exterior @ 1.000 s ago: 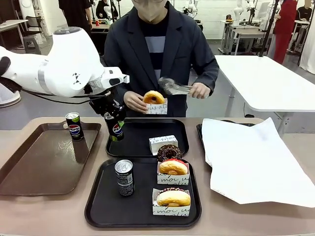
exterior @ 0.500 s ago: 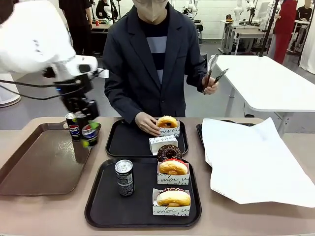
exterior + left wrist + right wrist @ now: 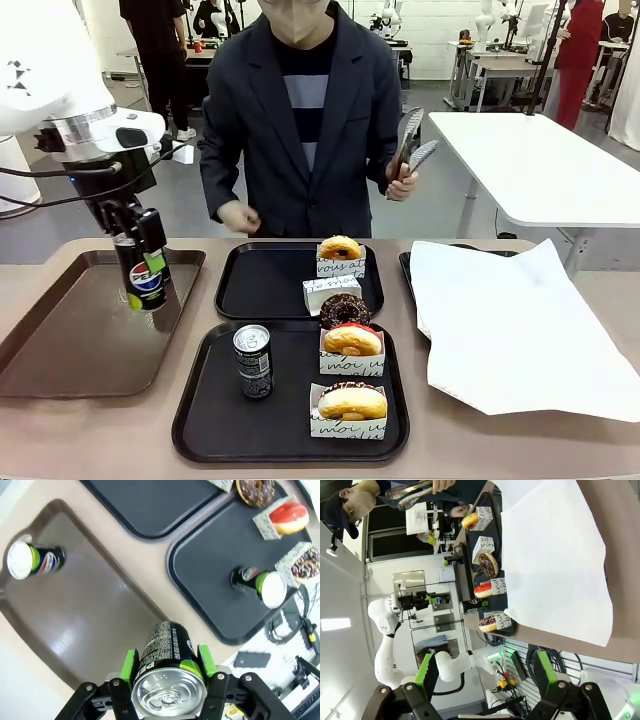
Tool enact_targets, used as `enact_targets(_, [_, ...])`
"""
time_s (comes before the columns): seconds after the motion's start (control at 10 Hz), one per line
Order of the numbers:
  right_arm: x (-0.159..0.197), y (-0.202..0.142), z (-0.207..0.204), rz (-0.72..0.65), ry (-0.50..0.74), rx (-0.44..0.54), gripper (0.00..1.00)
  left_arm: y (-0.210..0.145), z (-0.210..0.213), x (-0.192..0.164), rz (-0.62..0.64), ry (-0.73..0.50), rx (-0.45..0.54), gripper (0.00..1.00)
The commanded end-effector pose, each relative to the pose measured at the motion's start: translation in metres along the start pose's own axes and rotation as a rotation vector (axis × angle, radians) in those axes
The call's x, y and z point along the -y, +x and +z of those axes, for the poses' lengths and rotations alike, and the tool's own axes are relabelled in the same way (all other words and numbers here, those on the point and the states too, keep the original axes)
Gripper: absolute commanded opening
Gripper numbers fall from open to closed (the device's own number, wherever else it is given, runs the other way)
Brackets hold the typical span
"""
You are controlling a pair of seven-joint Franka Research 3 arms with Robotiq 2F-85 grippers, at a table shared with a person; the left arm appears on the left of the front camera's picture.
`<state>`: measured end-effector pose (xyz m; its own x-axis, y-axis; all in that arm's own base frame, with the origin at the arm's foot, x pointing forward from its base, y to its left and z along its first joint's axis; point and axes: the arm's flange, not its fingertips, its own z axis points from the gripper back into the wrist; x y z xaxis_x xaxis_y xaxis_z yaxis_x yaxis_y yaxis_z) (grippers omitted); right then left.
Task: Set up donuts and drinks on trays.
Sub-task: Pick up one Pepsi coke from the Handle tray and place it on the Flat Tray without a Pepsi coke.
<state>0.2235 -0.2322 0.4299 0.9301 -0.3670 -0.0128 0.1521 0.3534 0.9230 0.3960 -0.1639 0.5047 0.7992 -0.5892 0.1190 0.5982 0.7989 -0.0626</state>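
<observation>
My left gripper (image 3: 143,272) is shut on a black Pepsi can (image 3: 146,276), upright just above the brown tray (image 3: 70,330). From the left wrist the held can (image 3: 170,672) sits between the green pads (image 3: 131,662), and a second Pepsi can (image 3: 32,560) stands on the brown tray (image 3: 100,610). The near black tray (image 3: 210,425) holds a grey can (image 3: 252,360), a sprinkled donut (image 3: 352,402), a red-iced donut (image 3: 352,341) and a chocolate donut (image 3: 345,309). The far black tray (image 3: 265,290) holds a sleeved golden donut (image 3: 340,254). My right gripper (image 3: 486,670) is open, holding nothing.
A person stands across the table holding metal tongs (image 3: 412,145) raised in one hand, the other hand (image 3: 240,216) drawn back. A large white paper sheet (image 3: 510,320) covers the table's right side. The chocolate donut's white sleeve (image 3: 332,292) lies on the far black tray.
My left arm carried the Pepsi can left, from above the far black tray to over the brown tray. The person set the sleeved golden donut on the far tray and pulled back.
</observation>
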Motion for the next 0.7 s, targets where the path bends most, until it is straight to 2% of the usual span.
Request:
enact_targets(0.0, [0.0, 0.001, -0.002, 0.018, 0.032, 0.015, 1.0, 0.032, -0.015, 0.0, 0.09, 0.006, 0.089, 0.59])
enact_targets(0.1, [0.0, 0.001, -0.002, 0.018, 0.032, 0.015, 1.0, 0.051, -0.028, 0.0, 0.128, 0.014, 0.101, 0.59])
enact_targets(0.3, [0.0, 0.001, -0.002, 0.018, 0.032, 0.015, 1.0, 0.093, -0.06, 0.006, 0.124, 0.056, 0.115, 0.59])
enact_targets(0.6, [0.0, 0.001, -0.002, 0.018, 0.032, 0.015, 1.0, 0.125, -0.1, 0.02, 0.127, 0.098, 0.163, 0.59])
